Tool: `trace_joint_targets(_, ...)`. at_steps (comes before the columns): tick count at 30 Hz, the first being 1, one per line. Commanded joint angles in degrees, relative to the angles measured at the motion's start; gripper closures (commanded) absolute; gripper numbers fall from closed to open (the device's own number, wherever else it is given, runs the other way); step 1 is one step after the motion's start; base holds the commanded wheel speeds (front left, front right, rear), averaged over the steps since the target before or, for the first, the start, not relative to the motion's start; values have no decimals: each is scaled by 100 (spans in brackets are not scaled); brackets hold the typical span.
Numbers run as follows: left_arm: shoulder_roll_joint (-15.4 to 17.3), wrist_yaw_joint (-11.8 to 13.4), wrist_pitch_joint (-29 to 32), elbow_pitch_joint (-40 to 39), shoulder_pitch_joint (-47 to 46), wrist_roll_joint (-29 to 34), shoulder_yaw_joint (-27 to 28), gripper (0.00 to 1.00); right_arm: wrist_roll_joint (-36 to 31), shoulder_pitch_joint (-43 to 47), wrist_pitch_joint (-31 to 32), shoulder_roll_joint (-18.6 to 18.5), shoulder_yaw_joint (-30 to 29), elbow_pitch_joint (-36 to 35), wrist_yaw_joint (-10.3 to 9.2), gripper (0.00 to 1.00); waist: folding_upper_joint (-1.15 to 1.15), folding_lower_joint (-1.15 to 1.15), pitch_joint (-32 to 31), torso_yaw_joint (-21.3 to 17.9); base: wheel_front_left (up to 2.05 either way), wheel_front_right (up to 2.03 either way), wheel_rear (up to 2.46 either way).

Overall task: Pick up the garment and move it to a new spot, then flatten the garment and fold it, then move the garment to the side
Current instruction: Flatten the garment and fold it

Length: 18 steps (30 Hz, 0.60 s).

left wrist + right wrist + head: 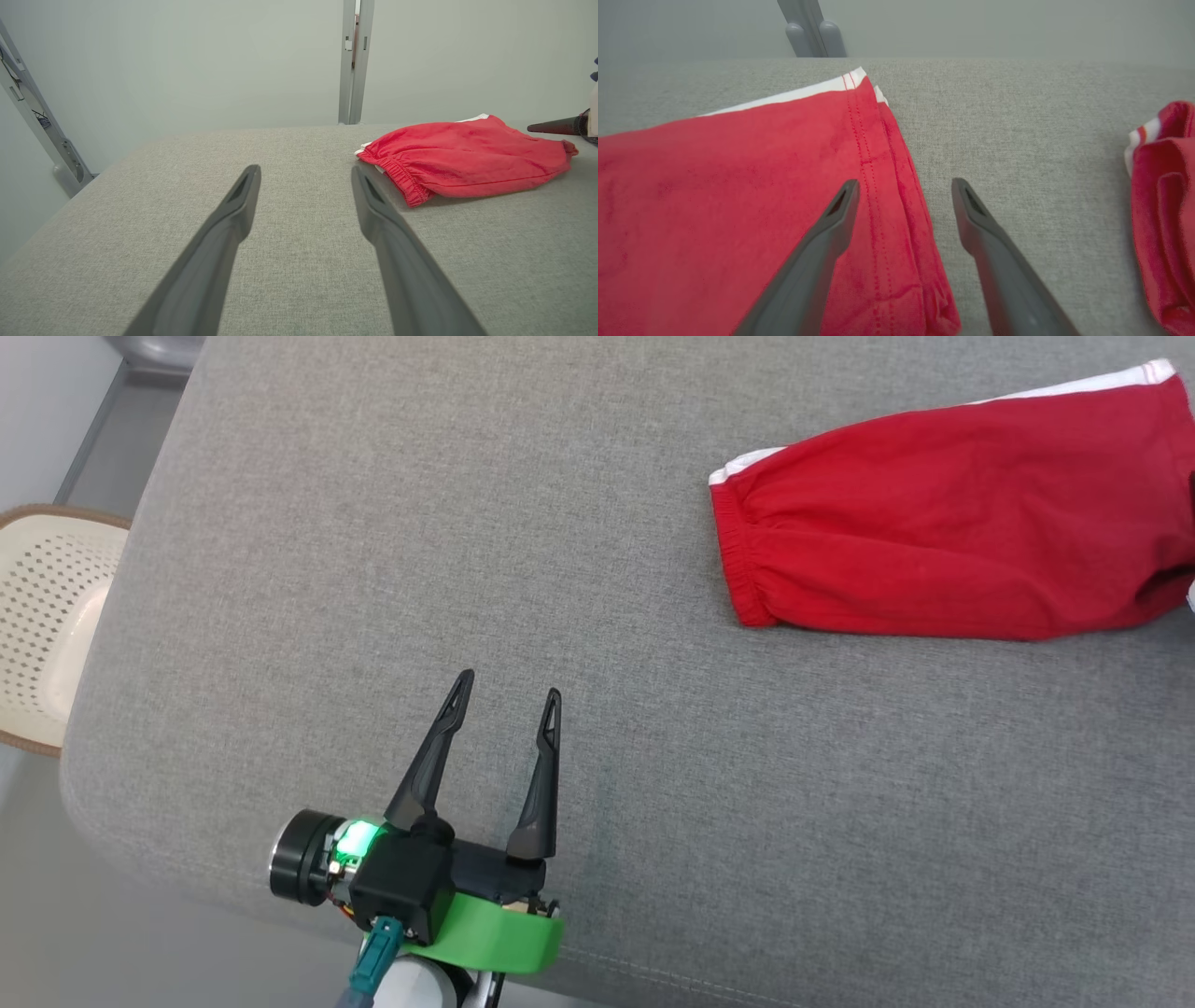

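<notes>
The left gripper (509, 689), in the head view, is standing wide open and holding nothing, well left of the garment (952, 560) and nearer the camera. The red, white-trimmed garment is lying flat on the grey fabric surface (467, 523), its right end running out of frame. Far left of the garment, past the surface's rounded edge, a cream perforated basket (47, 616) is sitting on the pale floor, partly cut off.

In the left wrist view the left gripper (306, 172) is spreading its fingers over bare fabric, with the garment (467, 158) lying just right of them. Behind the garment a pale wall is rising, with a grey metal post (355, 60). A dark finger tip (556, 126) is poking in beyond the garment's right end.

In the right wrist view the right gripper (904, 184) is gaping open and empty, straddling the garment's (738, 186) stitched hem; whether either finger is touching cannot be told. A cropped red fold (1162, 210) is lying well right of that hem, and whether it belongs to the same garment is unclear.
</notes>
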Motion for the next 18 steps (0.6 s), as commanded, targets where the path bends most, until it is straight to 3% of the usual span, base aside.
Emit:
trace_joint_targets(1,-13,-28,2,-12,-104,36,-3,0,-50,-86,82,-55,15,120,-8,0,0,0,201,176,0,0,0)
trace_joint_targets(8,-16,25,2,-25,-217,-11,-25,0,-12,-161,345,-9,74,588,-8,0,0,0,383,205,0,0,0)
trace_joint_targets(9,-15,38,2,-24,-233,-11,-19,0,-6,-138,366,22,99,632,-8,22,0,0,396,189,0,0,0)
trace_joint_targets(10,-15,62,2,-24,-251,-10,-2,0,-21,-128,301,50,129,649,-8,57,0,0,408,151,0,0,0)
trace_joint_targets(11,-16,65,2,-23,-266,-14,13,0,-44,-122,238,56,148,656,-8,100,0,0,415,116,0,0,0)
trace_joint_targets(18,-13,3,2,63,-306,85,188,0,-32,145,-130,63,427,412,-15,100,0,0,234,-393,0,0,0)
